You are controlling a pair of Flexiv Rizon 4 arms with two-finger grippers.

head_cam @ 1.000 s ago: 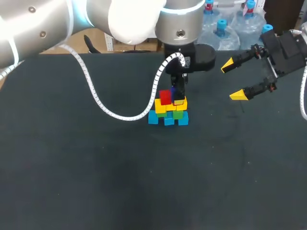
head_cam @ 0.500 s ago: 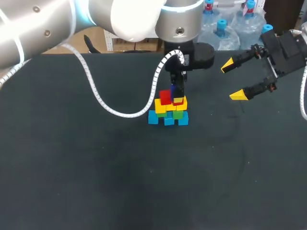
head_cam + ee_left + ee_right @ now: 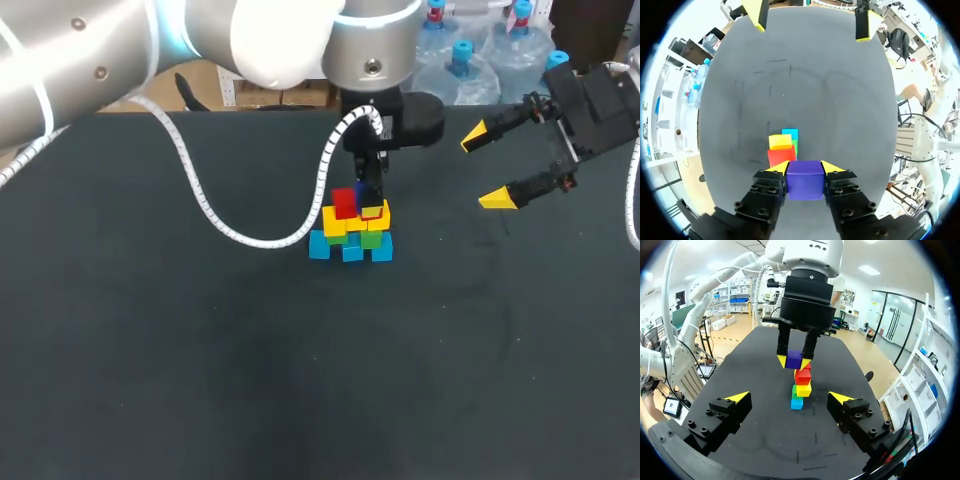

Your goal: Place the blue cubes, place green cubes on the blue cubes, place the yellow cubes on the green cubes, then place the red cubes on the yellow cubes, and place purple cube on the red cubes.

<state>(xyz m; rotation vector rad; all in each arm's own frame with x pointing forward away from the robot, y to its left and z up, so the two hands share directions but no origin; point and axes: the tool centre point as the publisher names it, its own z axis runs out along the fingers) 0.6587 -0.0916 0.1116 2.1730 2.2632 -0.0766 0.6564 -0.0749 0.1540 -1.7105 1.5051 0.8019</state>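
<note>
A cube stack (image 3: 350, 232) stands mid-table: blue cubes (image 3: 352, 251) at the base, then green (image 3: 372, 239), yellow (image 3: 335, 223) and red (image 3: 344, 203). My left gripper (image 3: 366, 196) hangs over the stack, shut on a purple cube (image 3: 805, 181) just above the red cubes. In the left wrist view a red cube (image 3: 780, 156), a yellow cube (image 3: 780, 141) and a blue cube (image 3: 790, 133) show just past the purple one. The right wrist view shows the purple cube (image 3: 794, 360) directly above the red cube (image 3: 802, 375). My right gripper (image 3: 487, 166) is open and empty at the far right, above the table.
The black tabletop (image 3: 200, 350) carries nothing besides the stack. A white coiled cable (image 3: 200, 205) droops from my left arm over the table, left of the stack.
My left arm has shifted very slightly above the stack with the purple cube still held. The right arm has not moved.
</note>
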